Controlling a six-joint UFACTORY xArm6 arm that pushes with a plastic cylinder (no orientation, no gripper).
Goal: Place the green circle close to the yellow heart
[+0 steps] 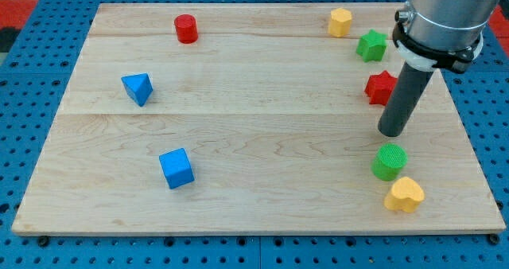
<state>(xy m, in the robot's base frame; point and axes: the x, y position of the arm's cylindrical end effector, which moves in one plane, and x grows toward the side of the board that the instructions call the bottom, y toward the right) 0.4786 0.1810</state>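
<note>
The wooden board lies flat on a blue pegboard. The arm enters at the far right and ends in a plain dark rod; there are no jaws to spread or press together, and the rod pinches nothing. My tip rests on the board just beyond the green circle, apart from it by a narrow strip of bare wood, and just near-right of the red star.

Task status: the green circle stands at the near right of the board, and the yellow heart lies directly nearer and slightly right of it. The two appear to touch or nearly touch; the exact contact cannot be confirmed. By this evidence the placement looks essentially complete. At most a slight closing nudge toward the near edge may remain.

Other blocks, well apart from the pair:
- blue cube, near left
- blue triangle, left
- green star, far right
- red cylinder, far left
- yellow block, far right, shape unclear
</note>
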